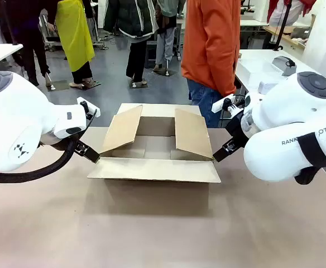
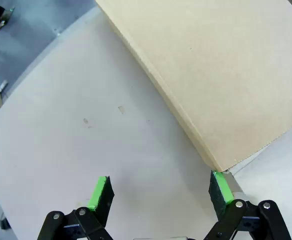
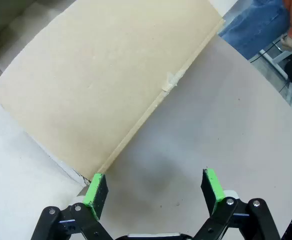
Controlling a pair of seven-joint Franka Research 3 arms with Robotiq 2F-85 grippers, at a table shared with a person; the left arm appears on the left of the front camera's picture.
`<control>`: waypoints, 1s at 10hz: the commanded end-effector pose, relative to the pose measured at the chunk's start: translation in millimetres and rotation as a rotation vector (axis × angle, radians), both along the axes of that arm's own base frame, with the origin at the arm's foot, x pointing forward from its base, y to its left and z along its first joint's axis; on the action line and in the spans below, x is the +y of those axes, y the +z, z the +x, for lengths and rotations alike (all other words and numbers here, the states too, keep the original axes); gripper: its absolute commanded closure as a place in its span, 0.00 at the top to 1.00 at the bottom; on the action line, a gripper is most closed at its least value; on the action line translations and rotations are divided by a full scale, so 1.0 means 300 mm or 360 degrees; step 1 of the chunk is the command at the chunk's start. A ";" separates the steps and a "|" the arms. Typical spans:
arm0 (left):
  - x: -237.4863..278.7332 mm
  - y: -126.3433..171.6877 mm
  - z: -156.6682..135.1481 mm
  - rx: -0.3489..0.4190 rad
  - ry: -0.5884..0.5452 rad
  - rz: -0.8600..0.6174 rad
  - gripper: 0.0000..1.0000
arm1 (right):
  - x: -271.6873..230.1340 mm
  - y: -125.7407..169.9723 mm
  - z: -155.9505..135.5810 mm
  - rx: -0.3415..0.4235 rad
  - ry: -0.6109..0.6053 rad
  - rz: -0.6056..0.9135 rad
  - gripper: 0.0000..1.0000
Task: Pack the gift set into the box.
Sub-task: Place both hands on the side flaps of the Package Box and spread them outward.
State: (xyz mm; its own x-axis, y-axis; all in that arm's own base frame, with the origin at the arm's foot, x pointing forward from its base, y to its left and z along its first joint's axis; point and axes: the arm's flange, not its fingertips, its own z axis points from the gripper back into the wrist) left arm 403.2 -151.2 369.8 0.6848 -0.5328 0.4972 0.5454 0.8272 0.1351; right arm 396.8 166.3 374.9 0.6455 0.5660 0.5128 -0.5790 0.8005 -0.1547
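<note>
**Both grippers open at the box's near corners**

The box [image 1: 152,169] sits on the table [image 1: 152,234] between the two arms. Its near flap is folded out flat and its side flaps are angled upward. The left gripper [image 2: 159,190] is released, jaws wide apart and empty. A flap corner lies just ahead of one green pad [image 2: 220,186]; whether they touch, I cannot tell. The right gripper [image 3: 154,186] is likewise spread and empty, with a flap corner just ahead of its pad [image 3: 96,189]. Beyond the box stands a person in an orange jacket [image 1: 210,44].
</note>
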 end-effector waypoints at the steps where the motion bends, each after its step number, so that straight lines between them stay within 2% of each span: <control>1: -0.001 0.001 0.000 -0.0002 -0.0001 -0.0001 1.00 | 0.000 0.000 0.000 0.0000 0.0000 0.0000 1.00; 10: -0.001 0.001 0.000 -0.0002 -0.0001 -0.0001 1.00 | 0.000 0.000 0.000 0.0000 0.0000 0.0000 1.00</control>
